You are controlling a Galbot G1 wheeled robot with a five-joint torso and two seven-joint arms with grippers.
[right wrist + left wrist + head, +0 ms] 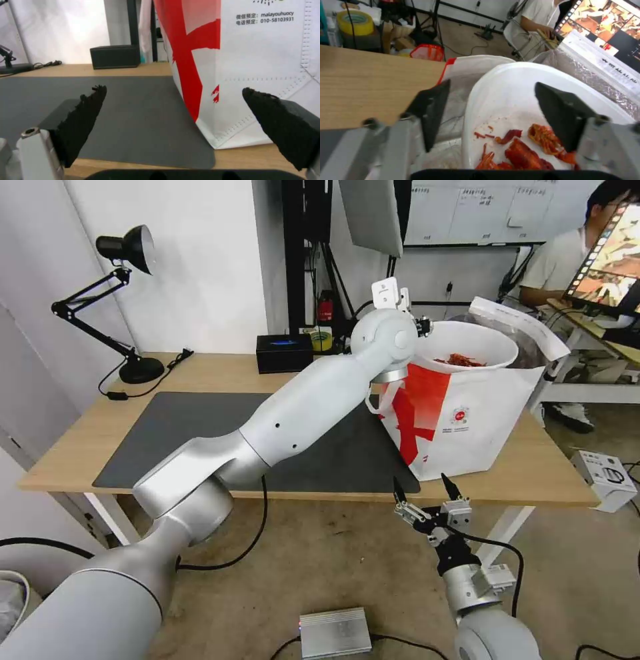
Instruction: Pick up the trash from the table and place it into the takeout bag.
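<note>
The white round bowl (475,342) with red crayfish shells (460,360) sits in the open top of the takeout bag (467,427), which stands on the right part of the table (73,450). My left arm reaches over the mat to the bag's mouth. In the left wrist view the left gripper (492,85) is open above the bowl (520,87), one finger outside its rim and one over the shells (523,152). The bag's foil lining (586,77) shows beside the bowl. My right gripper (421,481) hangs open just above the table's front edge, facing the bag (260,62).
A dark grey mat (187,427) covers the table's middle. A black tissue box (285,352) and a tape roll (321,340) are at the back edge, a black desk lamp (127,253) at the back left. A silver box (333,632) lies on the floor.
</note>
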